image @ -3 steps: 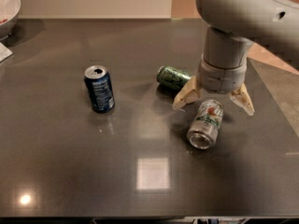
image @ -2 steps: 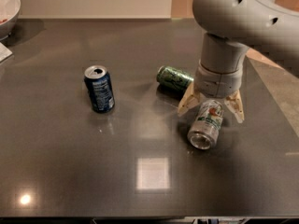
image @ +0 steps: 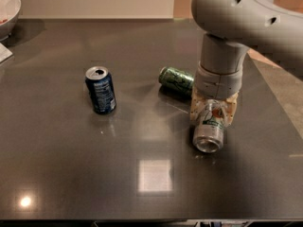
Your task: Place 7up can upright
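The 7up can, silver-white with green lettering and a red spot, lies on its side on the dark table, one end toward the camera. My gripper comes straight down over the can's rear half. Its tan fingers stand on either side of the can and are closing on it. The arm hides the can's far end.
A dark green can lies on its side just left of and behind the gripper. A dark blue can stands upright at centre left. A white bowl sits at the far left corner. The table's right edge runs near the arm.
The fingers, spread wide on both sides of the 7up can a second ago, have drawn in toward it. The can has turned slightly.
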{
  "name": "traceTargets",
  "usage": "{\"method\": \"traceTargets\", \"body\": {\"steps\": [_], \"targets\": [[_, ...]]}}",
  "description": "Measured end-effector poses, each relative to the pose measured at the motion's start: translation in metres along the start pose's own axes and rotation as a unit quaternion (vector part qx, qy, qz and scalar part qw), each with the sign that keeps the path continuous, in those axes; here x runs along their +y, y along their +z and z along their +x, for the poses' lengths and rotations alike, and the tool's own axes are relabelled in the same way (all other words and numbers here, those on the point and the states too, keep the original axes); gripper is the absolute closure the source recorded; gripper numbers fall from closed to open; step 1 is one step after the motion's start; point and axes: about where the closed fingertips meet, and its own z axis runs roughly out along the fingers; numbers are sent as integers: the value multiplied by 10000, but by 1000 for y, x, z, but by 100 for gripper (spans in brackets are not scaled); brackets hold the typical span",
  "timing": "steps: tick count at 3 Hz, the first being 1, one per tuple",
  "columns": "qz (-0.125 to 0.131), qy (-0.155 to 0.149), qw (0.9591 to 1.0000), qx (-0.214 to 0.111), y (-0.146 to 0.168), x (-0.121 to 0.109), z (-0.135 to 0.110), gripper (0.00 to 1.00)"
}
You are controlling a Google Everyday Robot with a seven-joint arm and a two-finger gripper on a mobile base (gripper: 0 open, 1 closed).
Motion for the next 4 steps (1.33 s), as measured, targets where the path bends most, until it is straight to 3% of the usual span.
{"method": "traceTargets", "body": {"steps": [1, 2, 3, 4], "targets": [[14, -298, 9993, -225, -11, 4, 0, 88], [-58, -966, 9919, -821, -33, 11, -4, 100], [-412, -1747, 9723, -1500, -56, 19, -10, 100], [-896, -2276, 9491, -1983, -71, 23, -15, 100]]}}
